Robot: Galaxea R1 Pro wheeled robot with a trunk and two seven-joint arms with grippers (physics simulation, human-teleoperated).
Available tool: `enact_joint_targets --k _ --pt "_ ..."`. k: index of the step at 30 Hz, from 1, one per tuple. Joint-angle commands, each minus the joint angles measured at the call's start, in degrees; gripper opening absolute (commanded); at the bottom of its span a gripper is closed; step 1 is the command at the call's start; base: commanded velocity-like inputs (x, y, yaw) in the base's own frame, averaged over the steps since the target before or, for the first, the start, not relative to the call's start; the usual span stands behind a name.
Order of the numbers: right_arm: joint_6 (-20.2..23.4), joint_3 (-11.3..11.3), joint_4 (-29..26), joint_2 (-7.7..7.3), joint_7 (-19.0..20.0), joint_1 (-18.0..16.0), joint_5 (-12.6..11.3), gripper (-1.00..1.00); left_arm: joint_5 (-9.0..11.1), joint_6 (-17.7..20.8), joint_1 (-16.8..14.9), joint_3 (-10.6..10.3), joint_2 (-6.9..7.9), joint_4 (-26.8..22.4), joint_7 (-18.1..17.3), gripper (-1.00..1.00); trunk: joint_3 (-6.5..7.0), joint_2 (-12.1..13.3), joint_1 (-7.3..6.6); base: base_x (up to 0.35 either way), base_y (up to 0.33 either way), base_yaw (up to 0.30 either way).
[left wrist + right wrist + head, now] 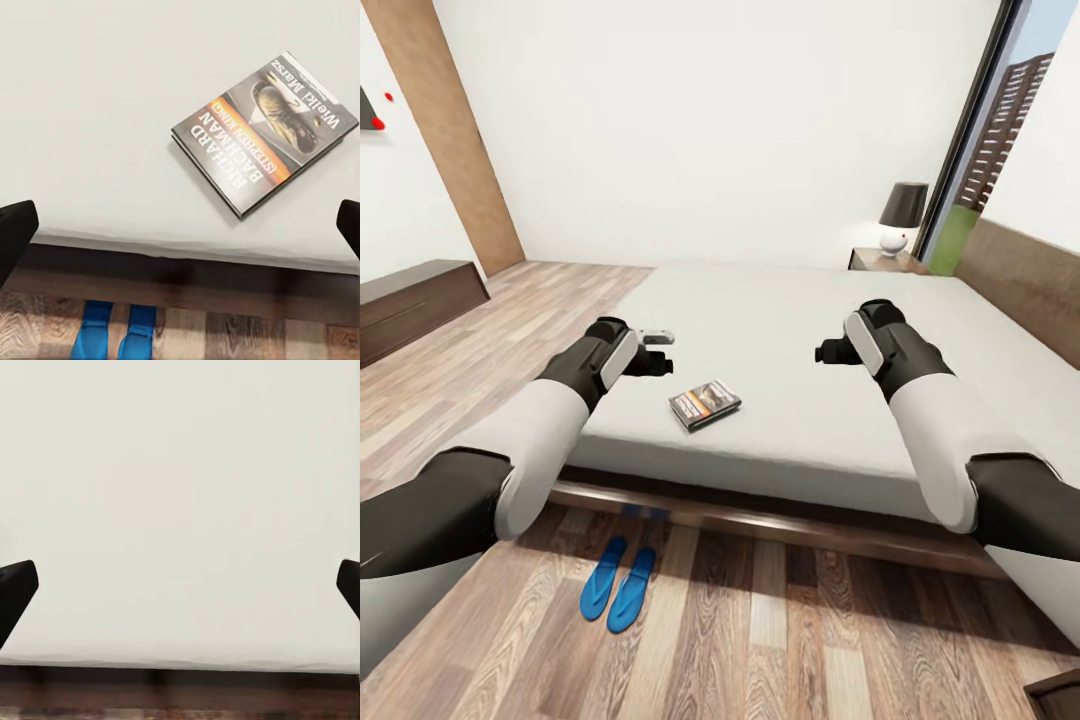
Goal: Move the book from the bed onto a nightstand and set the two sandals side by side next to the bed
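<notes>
**At the foot of the bed: book unclaimed, both arms hovering**

Near the bed's lower edge, the book lies flat on the pale-grey mattress, face up and turned at an angle to the frame. The left end effector hangs above the mattress just beside it, empty, its fingers spread wide, as the left wrist view shows with a dark fingertip at each margin. The right end effector hovers well apart over bare mattress, likewise spread and holding nothing.

The likely trouble is the grasp itself. The paperback is thin and sits flush on a soft surface, so fingers coming straight down may press it into the mattress or skate over the cover instead of closing on an edge. A sideways nudge could send it off the near edge, straight towards the two sandals, which lie side by side on the wood floor next to the frame, and upset their placing. The nightstand, with a black-shaded lamp on it, stands by the far corner, so the carry is long and a weak pinch could drop the book.

The cover reads "RICHARD BACHMAN", with "(STEPHEN KING)" on the orange band, and a lighter strip along one edge appears to read "Wielki Marsz".
</notes>
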Motion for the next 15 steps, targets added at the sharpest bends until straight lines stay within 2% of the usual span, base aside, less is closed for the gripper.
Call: enact_joint_targets --k 1,2,3,7,13,15 --pt "-4.75 0.25 10.30 0.06 -0.50 -0.17 -0.51 1.00 0.37 -0.40 -0.06 -0.45 0.00 0.83 0.47 1.00 0.14 0.39 -0.24 0.000 0.000 0.000" --pt "-8.31 0.23 14.89 0.10 -0.43 -0.32 -0.46 1.00 0.21 -0.61 -0.06 -0.47 0.12 1.04 0.49 1.00 0.32 0.80 -0.46 0.000 0.000 0.000" --pt "-9.84 0.24 16.66 0.12 -0.32 -0.38 -0.46 1.00 0.15 -0.70 -0.05 -0.48 0.21 1.12 0.50 1.00 0.49 1.20 -0.68 0.000 0.000 0.000" --pt "-11.83 0.35 18.40 -0.06 0.30 -0.45 -0.51 1.00 0.00 -1.09 0.00 -0.64 0.33 0.87 0.98 1.00 0.67 1.60 -0.90 0.000 0.000 0.000" --pt "-10.36 0.39 12.69 -0.31 0.69 -0.47 -0.54 1.00 -0.09 -1.30 0.06 -0.72 0.37 -0.61 1.30 1.00 0.67 1.60 -0.90 0.000 0.000 0.000" --pt "-7.56 0.39 6.16 -0.36 0.73 -0.48 -0.59 1.00 -0.06 -1.30 0.06 -0.68 0.20 -0.85 1.37 1.00 0.67 1.60 -0.90 0.116 -0.004 0.000"
